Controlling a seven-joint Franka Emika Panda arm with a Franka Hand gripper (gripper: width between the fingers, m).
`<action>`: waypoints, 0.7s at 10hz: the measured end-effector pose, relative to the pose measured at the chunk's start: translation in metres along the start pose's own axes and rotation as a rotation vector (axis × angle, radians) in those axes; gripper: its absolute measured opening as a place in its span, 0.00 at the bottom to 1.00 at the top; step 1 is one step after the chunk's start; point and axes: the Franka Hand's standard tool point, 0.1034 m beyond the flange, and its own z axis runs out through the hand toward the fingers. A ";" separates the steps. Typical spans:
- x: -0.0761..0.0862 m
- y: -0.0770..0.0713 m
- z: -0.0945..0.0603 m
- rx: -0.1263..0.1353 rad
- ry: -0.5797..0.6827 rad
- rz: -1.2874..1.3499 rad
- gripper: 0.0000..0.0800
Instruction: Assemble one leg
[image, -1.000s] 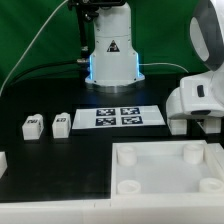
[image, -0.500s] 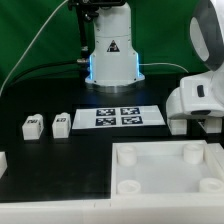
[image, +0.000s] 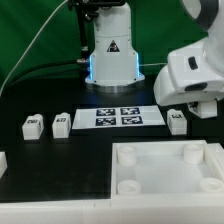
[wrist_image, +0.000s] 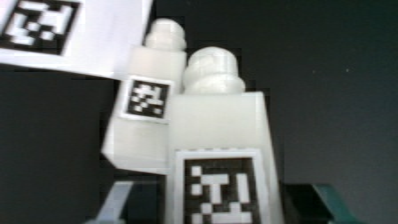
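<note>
Your two-finger gripper (wrist_image: 222, 206) sits at the exterior view's right, under the arm's bulky white wrist housing (image: 192, 70). In the wrist view its dark fingers (wrist_image: 128, 198) flank a small white plastic block-shaped leg (wrist_image: 217, 130) with a black-and-white tag. They pinch it. A second like leg (wrist_image: 150, 100) lies just beside it. Two more white tagged blocks (image: 32, 126) (image: 61, 124) lie well apart, towards the exterior view's left. The marker board (image: 120, 117) lies between, and the big white square tabletop (image: 160, 168) is nearer the camera.
</note>
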 end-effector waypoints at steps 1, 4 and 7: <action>-0.003 0.014 -0.030 0.007 0.129 -0.011 0.36; -0.007 0.036 -0.063 0.016 0.409 0.006 0.36; 0.016 0.051 -0.089 -0.014 0.702 -0.027 0.36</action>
